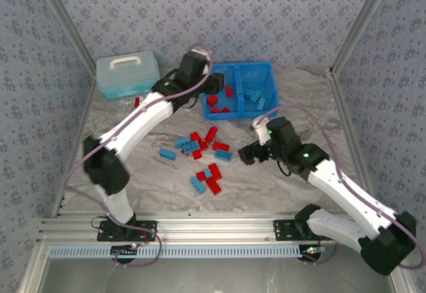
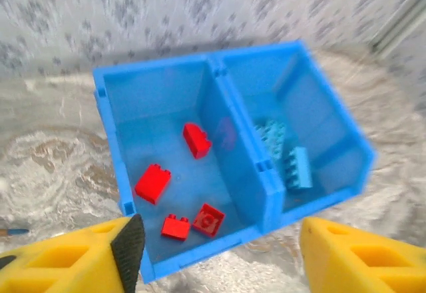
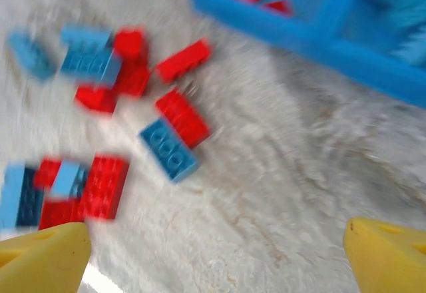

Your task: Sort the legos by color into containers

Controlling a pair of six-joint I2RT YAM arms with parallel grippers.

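Loose legos [image 1: 206, 160]: about twelve scattered on the marbled table [image 1: 266, 193] between the two arms, roughly seven red and five light blue. Several touch each other, so the count is not firm.
Right gripper [image 1: 245, 153]: just right of that scatter, pointing towards it. In its blurred wrist view the two yellow fingers [image 3: 43, 256] stand far apart with nothing between them, and they touch no brick.
Left gripper [image 2: 219, 256]: over the near rim of the bin, fingers spread wide, holding and touching nothing.
Bin [image 1: 256, 65]: one, bright blue and open-topped, at the far side of the table right of centre. A divider splits it into two side-by-side compartments.
Left compartment [image 2: 153, 126]: four red bricks [image 2: 153, 183] lying apart on its floor.
Right compartment [image 2: 313, 113]: light blue bricks [image 2: 299, 168] only, at least two lying close together. Blur hides the exact number.
Lidded box [image 1: 126, 73]: one, pale teal with a white handle, at the far left, well apart from the bin.
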